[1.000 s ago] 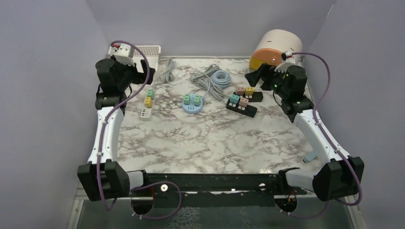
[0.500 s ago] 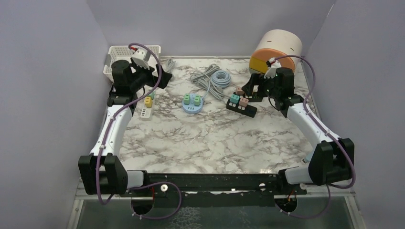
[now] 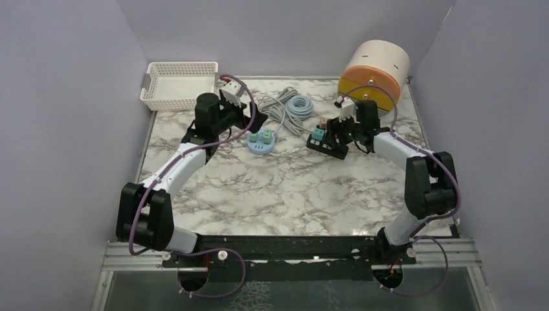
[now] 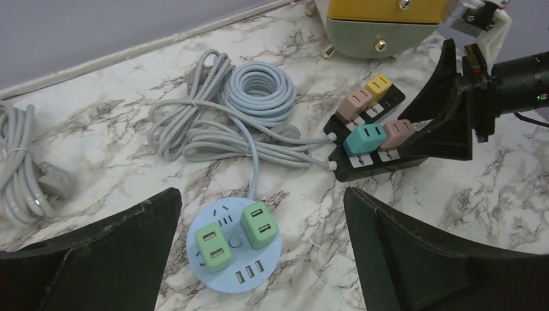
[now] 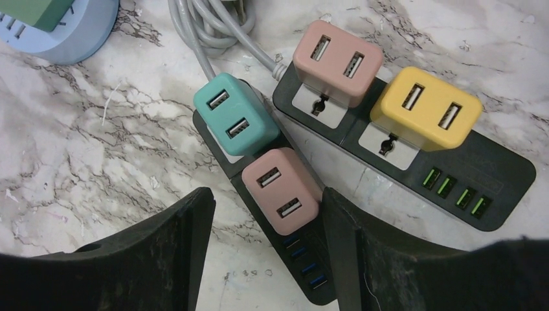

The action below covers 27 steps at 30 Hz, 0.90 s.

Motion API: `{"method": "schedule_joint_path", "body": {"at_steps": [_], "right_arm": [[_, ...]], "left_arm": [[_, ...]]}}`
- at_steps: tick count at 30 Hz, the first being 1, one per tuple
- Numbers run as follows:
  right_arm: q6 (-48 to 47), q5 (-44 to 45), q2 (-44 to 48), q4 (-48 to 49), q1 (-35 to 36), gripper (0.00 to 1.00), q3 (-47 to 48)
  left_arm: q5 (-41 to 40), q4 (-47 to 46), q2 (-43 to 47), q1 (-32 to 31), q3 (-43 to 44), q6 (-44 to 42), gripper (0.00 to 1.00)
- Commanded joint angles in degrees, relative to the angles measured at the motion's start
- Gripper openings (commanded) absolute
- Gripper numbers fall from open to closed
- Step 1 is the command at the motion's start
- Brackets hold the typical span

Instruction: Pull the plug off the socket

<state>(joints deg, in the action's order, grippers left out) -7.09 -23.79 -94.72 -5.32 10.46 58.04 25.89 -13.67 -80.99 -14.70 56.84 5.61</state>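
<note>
My right gripper (image 5: 267, 194) is down over the nearer black power strip (image 5: 304, 259), open, its jaws straddling a pink plug (image 5: 281, 190). The right finger touches the plug's edge; the left finger stands apart from it. A teal plug (image 5: 236, 122) sits beside it on the same strip. A second black strip (image 5: 498, 175) carries another pink plug (image 5: 336, 61) and a yellow plug (image 5: 430, 116). My left gripper (image 4: 262, 194) hangs wide open above a round blue socket (image 4: 223, 277) holding two green plugs (image 4: 260, 225).
Coiled grey cables (image 3: 291, 107) lie behind the sockets. A cream and orange cylinder (image 3: 375, 71) stands at the back right, close behind the right arm. A white basket (image 3: 178, 84) sits at the back left. Another grey cable (image 4: 26, 181) lies left of the round socket.
The left arm swung right from the basket to above the round blue socket. The right arm moved left and down onto the black strip, its jaws narrowing round the pink plug.
</note>
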Motion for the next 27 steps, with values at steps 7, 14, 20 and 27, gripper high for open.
{"method": "schedule_joint_path", "body": {"at_steps": [7,14,20,27], "right_arm": [[-3.6,-1.7,-5.2,3.3,1.3,0.55,0.1],[-2.9,4.5,-8.3,0.7,3.9,0.15,1.8],[2.6,0.8,-5.3,4.0,4.7,0.01,-0.9],[15.9,-15.7,3.3,15.1,4.7,0.01,-6.3]], "left_arm": [[-3.9,-5.9,-1.6,-6.9,-2.8,2.8,0.99],[-5.2,-9.9,-2.5,-10.7,-6.7,8.1,0.99],[-8.8,-17.3,-6.7,-15.3,-8.8,15.3,0.99],[-10.9,-27.4,-14.0,-17.2,-8.0,22.4,0.99]]}}
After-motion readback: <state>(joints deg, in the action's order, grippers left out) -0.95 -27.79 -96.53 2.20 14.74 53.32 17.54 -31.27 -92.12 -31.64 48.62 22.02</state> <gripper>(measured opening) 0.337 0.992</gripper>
